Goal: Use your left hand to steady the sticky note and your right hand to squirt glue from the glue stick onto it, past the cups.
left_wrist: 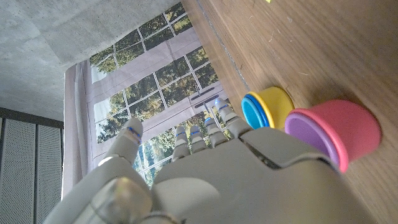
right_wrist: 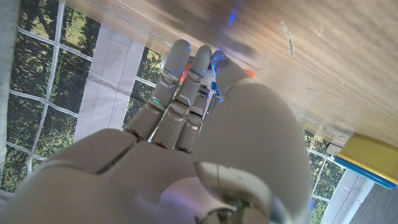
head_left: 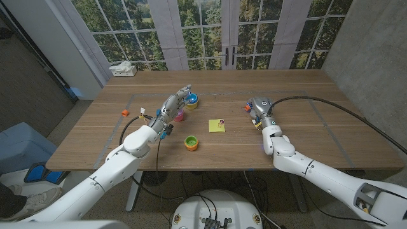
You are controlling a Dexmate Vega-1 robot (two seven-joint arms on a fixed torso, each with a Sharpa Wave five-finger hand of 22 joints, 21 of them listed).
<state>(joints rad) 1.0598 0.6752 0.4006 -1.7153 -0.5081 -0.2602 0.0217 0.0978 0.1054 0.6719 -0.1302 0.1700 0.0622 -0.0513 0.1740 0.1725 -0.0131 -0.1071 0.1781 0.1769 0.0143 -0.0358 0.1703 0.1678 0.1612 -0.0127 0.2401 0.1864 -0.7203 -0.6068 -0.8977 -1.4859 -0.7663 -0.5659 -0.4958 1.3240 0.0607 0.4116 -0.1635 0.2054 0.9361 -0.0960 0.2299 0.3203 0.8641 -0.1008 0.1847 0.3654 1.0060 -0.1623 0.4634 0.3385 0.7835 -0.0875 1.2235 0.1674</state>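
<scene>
Matt wooden table (head_left: 305,95); glossy plastic cups (left_wrist: 311,121).

- A room fitted out as a robot test space, more lab than home.
- Bare grey concrete walls (head_left: 365,44) flank tall paned glass doors (head_left: 210,32) looking onto trees.
- One plain wooden worktop (head_left: 305,89) stands in the middle, with lines marked on its surface.
- Thick black cables (head_left: 356,117) trail across it.

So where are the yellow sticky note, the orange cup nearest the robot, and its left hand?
sticky note (head_left: 217,126): head view, middle of the yellow sheet.
orange cup (head_left: 191,143): head view, on its rim.
left hand (head_left: 173,104): head view, on the hand's back, above the cups.
</scene>
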